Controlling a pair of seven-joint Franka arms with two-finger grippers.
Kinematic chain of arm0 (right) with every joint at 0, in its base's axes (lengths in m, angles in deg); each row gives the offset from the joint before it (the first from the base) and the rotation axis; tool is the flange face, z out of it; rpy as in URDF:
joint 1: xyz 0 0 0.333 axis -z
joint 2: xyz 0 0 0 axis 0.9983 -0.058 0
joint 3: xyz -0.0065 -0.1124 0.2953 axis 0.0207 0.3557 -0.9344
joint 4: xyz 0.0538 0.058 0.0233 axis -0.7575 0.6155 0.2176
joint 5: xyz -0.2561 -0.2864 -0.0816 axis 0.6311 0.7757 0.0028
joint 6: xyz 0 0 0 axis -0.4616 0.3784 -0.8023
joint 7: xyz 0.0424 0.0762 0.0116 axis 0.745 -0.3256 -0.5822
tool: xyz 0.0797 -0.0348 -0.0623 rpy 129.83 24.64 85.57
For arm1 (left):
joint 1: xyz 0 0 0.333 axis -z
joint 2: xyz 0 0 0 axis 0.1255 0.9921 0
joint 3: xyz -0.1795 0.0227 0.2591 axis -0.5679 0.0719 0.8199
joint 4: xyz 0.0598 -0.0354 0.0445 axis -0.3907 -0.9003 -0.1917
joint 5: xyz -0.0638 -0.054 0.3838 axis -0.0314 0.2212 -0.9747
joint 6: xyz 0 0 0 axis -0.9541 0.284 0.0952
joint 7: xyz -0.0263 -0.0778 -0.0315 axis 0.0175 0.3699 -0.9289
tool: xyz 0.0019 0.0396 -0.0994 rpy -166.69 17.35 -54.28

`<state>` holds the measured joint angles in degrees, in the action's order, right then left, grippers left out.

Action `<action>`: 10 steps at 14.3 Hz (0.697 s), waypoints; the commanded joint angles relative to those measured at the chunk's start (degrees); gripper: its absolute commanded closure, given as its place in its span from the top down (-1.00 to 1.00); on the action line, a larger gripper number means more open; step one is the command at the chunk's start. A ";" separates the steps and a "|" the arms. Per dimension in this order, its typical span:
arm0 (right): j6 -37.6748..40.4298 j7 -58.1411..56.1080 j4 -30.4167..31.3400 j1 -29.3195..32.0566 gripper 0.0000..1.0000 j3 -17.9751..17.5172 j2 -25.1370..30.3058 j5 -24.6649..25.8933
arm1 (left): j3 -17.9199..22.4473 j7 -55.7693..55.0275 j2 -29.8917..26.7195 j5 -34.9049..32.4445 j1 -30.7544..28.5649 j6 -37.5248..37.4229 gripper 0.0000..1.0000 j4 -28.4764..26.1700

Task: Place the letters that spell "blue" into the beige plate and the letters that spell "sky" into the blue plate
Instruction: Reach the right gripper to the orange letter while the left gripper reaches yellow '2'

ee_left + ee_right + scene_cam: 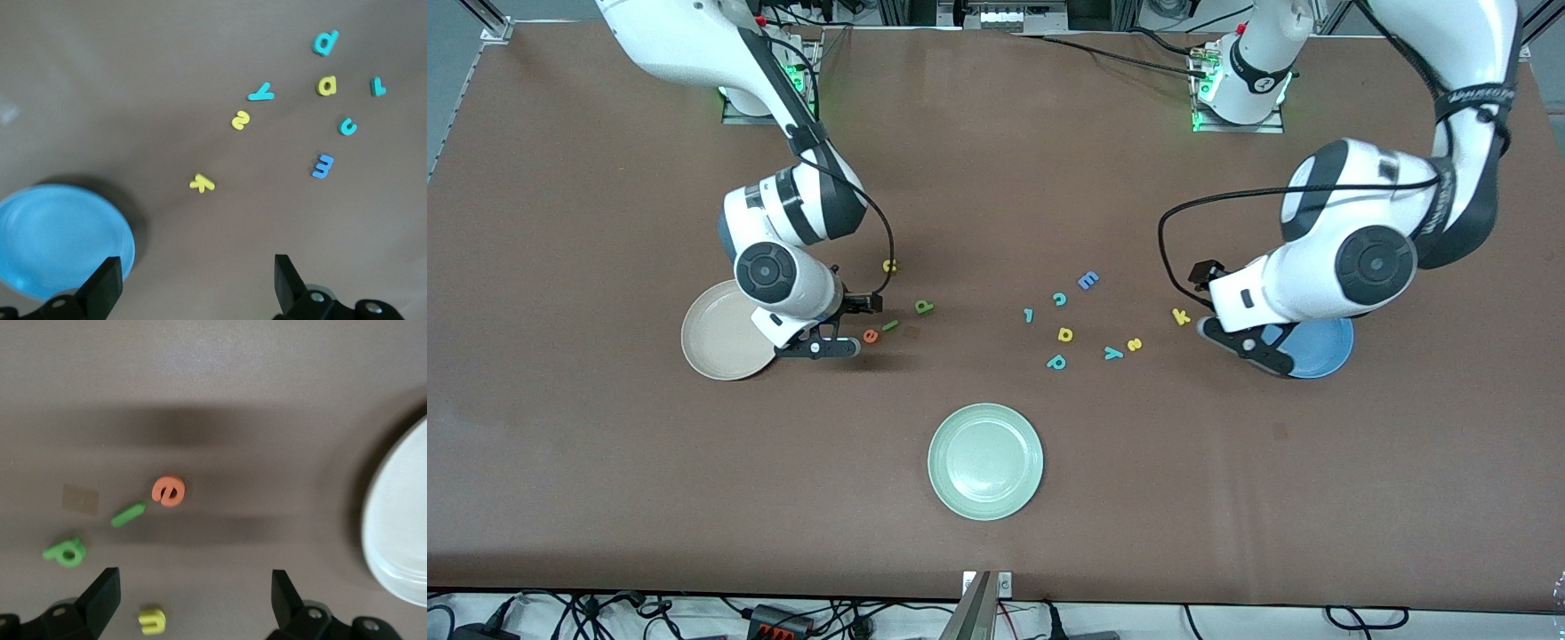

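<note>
- Front view gives me the layout: the beige plate sits at the right arm's end of the table, the blue plate at the left arm's end, and a pale green plate lies nearer the camera between them. All three look empty to me.
- My right gripper hangs over the table just beside the beige plate, jaws spread wide and holding nothing. Close to it lie the orange "e", the dark green "l", the green "b" and the yellow "u".
- My left gripper hovers at the blue plate's edge, also fully open and empty. The yellow "k" is nearest it; the yellow "s" and teal "y" lie toward the middle.
- Risk: the middle cluster holds decoys, namely a teal p-shape, a yellow "a", a teal "c" and a blue "E". Colours repeat, so I could grab the wrong one.
- Risk: "e" and "l" nearly touch; closing on one may nudge or drag the other. The letters look thin and light, so a shallow pinch could slip.
- Writing: apart from the letters, I can read no brand or label.
</note>
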<state>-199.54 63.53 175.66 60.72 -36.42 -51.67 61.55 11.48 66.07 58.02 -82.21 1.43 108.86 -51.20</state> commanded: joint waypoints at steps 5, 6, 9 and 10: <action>-7.26 5.99 -1.84 -1.55 0.61 0.89 -5.14 -0.73 | 0.26 22.96 7.65 -0.28 2.00 11.57 1.00 -0.24; -7.71 8.00 -2.10 -1.55 0.53 0.90 -5.59 -0.73 | 0.35 26.83 8.19 -0.28 2.00 14.03 1.00 -1.72; -7.71 11.71 -2.10 -1.47 0.32 0.90 -5.85 -0.73 | 0.35 28.63 7.93 -0.37 3.57 22.55 1.00 -8.31; -7.80 11.71 -2.10 -1.29 0.32 0.90 -5.94 -0.90 | 0.44 28.63 8.02 -0.54 4.36 25.80 1.00 -10.24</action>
<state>-207.28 73.88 174.48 59.24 -35.51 -57.22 61.55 11.45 92.97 67.46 -82.23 3.87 129.45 -56.79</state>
